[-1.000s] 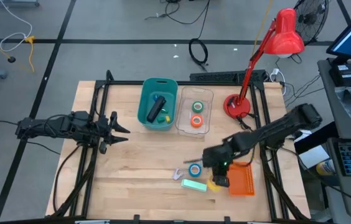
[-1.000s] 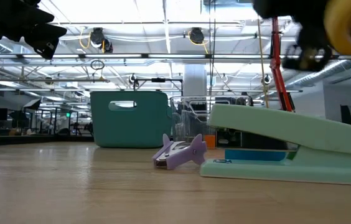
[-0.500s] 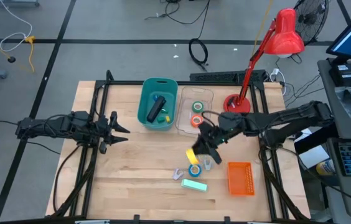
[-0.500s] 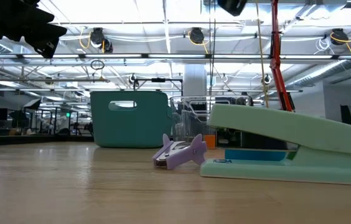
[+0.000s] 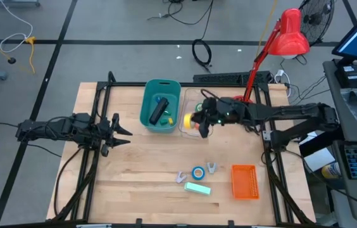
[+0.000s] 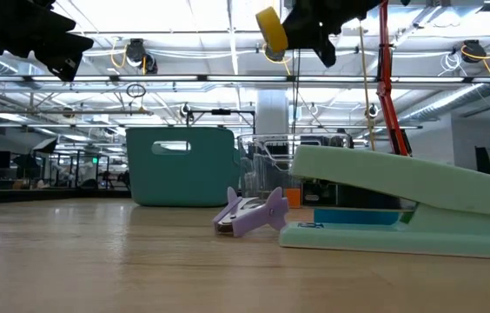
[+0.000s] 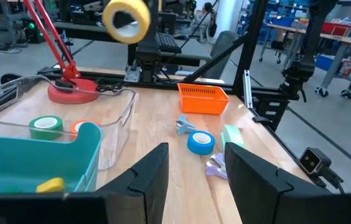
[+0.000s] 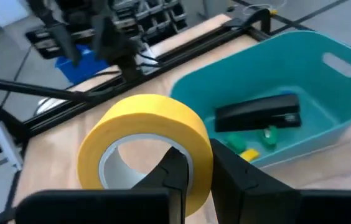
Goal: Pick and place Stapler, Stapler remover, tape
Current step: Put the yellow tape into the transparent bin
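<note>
My right gripper [image 5: 195, 120] is shut on a yellow tape roll [image 8: 144, 140], high over the left part of the clear container [image 5: 199, 113]. The black stapler [image 8: 259, 112] lies inside the bin. A green tape roll [image 7: 45, 126] and an orange tape roll [image 5: 199, 123] lie in the clear container. A blue tape roll [image 5: 198, 172] lies flat on the table, between a purple staple remover [image 5: 181, 177] and a paler one [image 5: 211, 168]. My left gripper [image 7: 197, 177] waits open at the table's left. My right gripper pinches the yellow roll's wall [image 8: 199, 158], one finger [image 8: 175, 171] inside the ring and the other outside it. The fingers reach in from the table's right, slanting slightly down. The roll [image 6: 271, 29] is tilted and lifted well clear of the table.
A mint-green stapler [image 5: 197, 188] lies near the front edge. An orange basket [image 5: 244, 181] sits at the front right. A red desk lamp [image 5: 242, 106] stands at the back right, close to my right arm. Bare wood stretches across the table's left half.
My right gripper has carried the yellow roll from beside the orange basket up and toward the table's far edge and left, over the clear container. It has tipped from pointing steeply down to nearly level and has stayed shut on the roll.
</note>
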Robot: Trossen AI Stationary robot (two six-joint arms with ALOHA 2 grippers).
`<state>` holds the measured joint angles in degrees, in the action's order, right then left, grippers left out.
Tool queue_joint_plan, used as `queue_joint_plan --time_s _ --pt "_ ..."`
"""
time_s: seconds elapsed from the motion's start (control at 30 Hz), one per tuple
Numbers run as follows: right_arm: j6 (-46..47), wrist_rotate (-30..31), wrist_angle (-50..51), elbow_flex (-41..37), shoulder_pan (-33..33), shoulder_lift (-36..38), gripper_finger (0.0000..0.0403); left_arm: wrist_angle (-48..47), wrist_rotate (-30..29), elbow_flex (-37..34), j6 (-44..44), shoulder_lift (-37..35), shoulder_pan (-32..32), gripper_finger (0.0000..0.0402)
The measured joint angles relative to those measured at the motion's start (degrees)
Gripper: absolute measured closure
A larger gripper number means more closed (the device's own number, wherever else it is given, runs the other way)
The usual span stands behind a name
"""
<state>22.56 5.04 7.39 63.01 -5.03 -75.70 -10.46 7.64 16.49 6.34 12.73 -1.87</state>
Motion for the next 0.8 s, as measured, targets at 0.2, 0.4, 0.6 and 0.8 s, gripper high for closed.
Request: queue_joint_plan --time_s 0.2,0.4,0.6,0.8 --pt "-2.32 -0.57 4.49 1.72 -3.60 -3.66 0.0370 0.00 0.00 0.00 0.44 0.02 0.00 0.0245" --pt "-5.70 -0.46 17.03 9.78 -6.05 -8.53 0.0370 -0.02 -0.07 0.00 1.87 0.00 0.00 0.0245" --pt "-6.81 -0.56 29.04 15.98 -8.24 -14.46 0.0370 -0.09 -0.15 0.00 2.33 0.09 0.00 0.0245" --pt "-8.88 -1.79 33.74 21.75 -9.31 -20.62 0.0370 -0.29 -0.13 -0.01 2.79 0.66 0.02 0.0245"
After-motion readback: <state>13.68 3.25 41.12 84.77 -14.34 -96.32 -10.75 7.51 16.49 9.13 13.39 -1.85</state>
